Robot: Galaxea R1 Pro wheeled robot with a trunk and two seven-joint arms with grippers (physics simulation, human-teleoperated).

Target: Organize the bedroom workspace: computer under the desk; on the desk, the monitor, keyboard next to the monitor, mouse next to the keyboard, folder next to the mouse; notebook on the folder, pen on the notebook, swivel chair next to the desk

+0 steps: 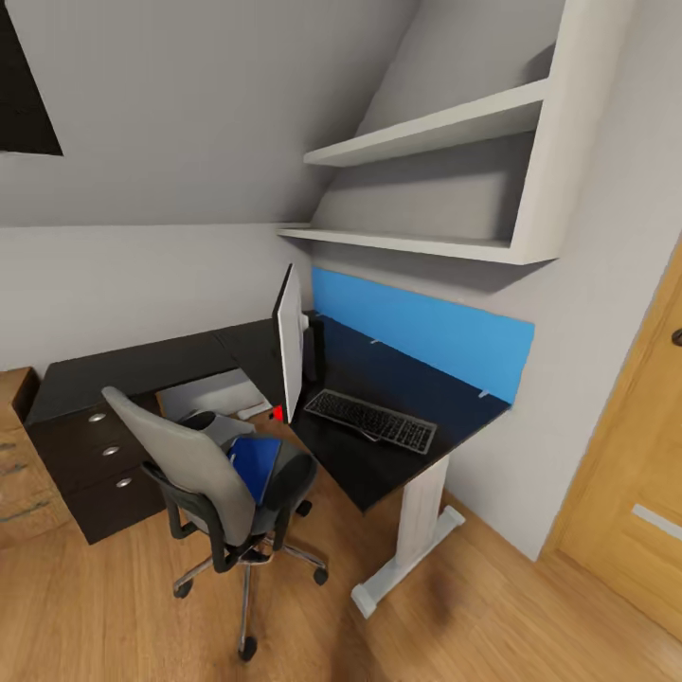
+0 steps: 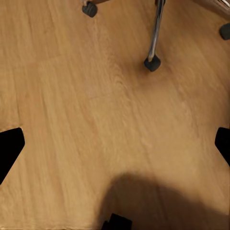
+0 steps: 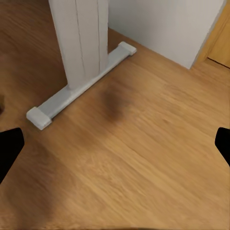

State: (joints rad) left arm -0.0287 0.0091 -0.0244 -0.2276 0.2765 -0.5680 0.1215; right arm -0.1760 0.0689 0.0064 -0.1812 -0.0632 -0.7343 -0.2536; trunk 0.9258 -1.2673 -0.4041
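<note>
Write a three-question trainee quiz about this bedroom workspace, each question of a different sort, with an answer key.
1. True or false: the folder lies on the swivel chair.
2. Multiple choice: the keyboard rests on A) the floor, B) the desk, C) a wall shelf.
3. Fill in: the panel behind the desk is coloured ____.

Key: 1 true. 2 B. 3 blue.

Note: the left gripper and right gripper hang open over bare floor.
</note>
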